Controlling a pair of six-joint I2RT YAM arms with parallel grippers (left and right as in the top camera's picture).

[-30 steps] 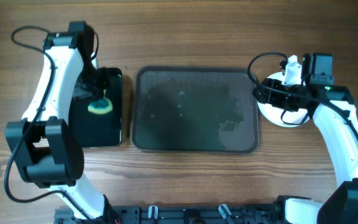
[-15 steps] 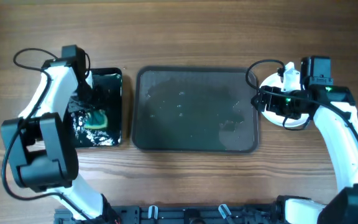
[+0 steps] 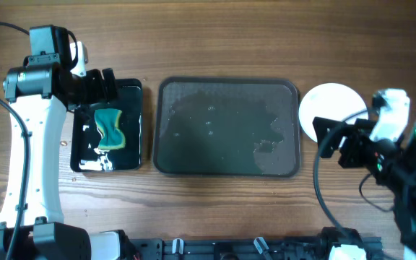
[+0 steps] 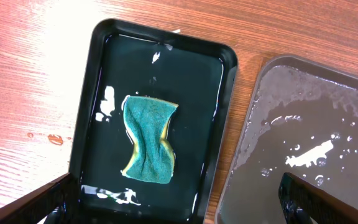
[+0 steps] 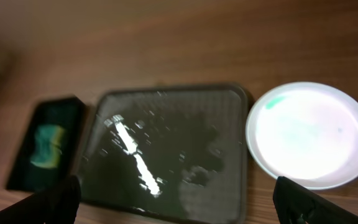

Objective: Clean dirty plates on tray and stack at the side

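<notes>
Plates, white, sit piled just right of the tray, toward the desk's right edge; their number is unclear. The wet tray holds none, so the task looks almost finished, bar a faint teal smear on the top plate. Left fingers and right fingers are spread, empty.

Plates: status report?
Left end effector open over black tray; right end effector open, empty. Tray wet, no plates on it. White plate on table at its right, faint teal smear. Nothing obstructing.
</notes>
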